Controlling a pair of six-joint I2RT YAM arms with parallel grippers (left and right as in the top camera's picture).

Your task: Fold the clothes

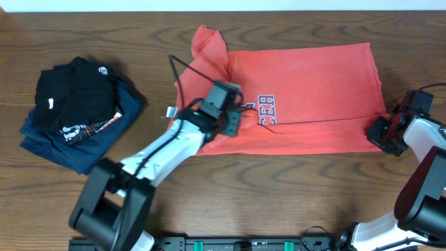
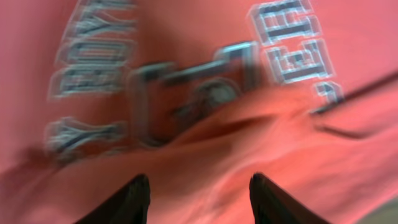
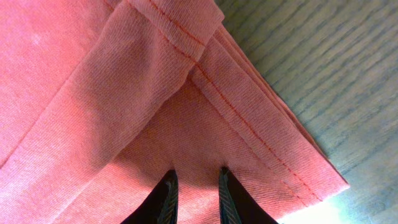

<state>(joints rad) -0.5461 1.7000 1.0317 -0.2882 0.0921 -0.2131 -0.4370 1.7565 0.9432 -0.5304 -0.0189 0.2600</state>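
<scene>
- The left wrist view is blurred: the letters (image 2: 186,87) on the T-shirt (image 2: 186,25) cannot be read.
- The left gripper (image 2: 199,186) shows only two dark fingertips; the lower edge cuts off the rest.
- From overhead, the left arm (image 1: 174,143) covers most of the print.
- The right arm (image 1: 425,174) is cut off by the right edge.
- The logos on the black garment (image 1: 77,90) are too small to read.

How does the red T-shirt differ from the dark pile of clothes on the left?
The red T-shirt lies spread wide, only partly folded; the dark pile is a compact folded stack. The red T-shirt is one garment; the dark pile has a black piece atop a navy one. Both rest on the wooden table.
</scene>
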